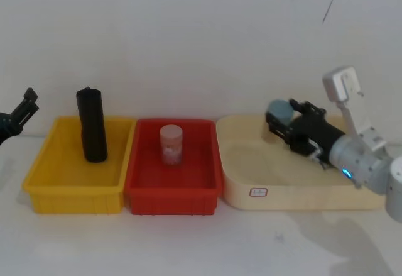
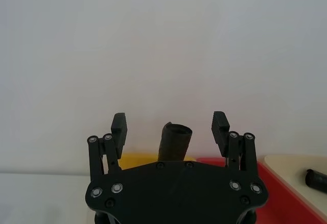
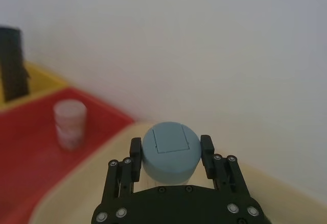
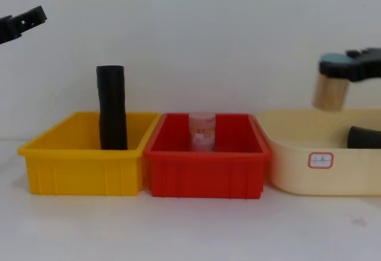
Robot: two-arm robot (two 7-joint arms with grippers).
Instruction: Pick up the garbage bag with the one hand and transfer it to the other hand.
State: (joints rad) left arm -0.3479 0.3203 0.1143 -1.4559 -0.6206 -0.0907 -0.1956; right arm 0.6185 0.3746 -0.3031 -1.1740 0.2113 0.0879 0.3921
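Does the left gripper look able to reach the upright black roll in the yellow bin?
Likely yes. The left gripper is open, empty, raised left of the yellow bin; the upright black roll stands well above its rim, nothing beside it. The right gripper holds a jar elsewhere.

three smooth plastic bins: a yellow bin (image 1: 44,163), a red bin (image 1: 207,163) and a cream tray (image 1: 301,197) with a small white paper-like label (image 1: 258,192). a matt black roll (image 1: 92,125) of plastic film stands in the yellow bin. a translucent pinkish plastic jar (image 1: 171,144) sits in the red one. the right gripper (image 3: 170,155), matt black with shiny metal screws, holds a jar with a smooth grey-blue plastic lid (image 3: 170,149). the left gripper (image 2: 169,127) has the same matt black finish. the right arm (image 1: 367,163) looks like brushed silver metal.
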